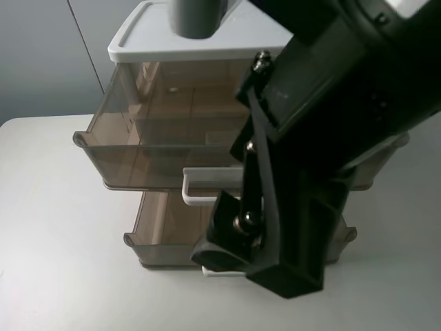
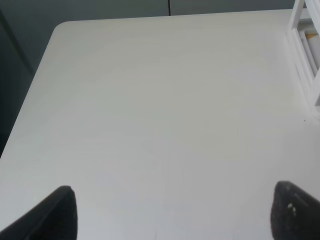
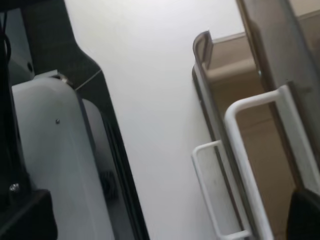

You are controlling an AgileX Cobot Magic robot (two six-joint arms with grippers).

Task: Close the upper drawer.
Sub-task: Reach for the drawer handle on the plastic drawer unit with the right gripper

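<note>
Right end effector (image 3: 165, 216) agape beside protruding front edge, upper drawer (image 1: 158, 127).

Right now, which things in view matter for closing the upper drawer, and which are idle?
Job: tall smoky-brown translucent upper drawer, pulled out; its wide white loop handle; right tool, open near it.
Idle: shallower brown lower drawer, also out; white cabinet top; left tool, open over white table.

The upper drawer (image 1: 138, 162) is smoky-brown with a white handle (image 1: 207, 170); table (image 1: 48, 262) white, arm (image 1: 331, 138) black.
</note>
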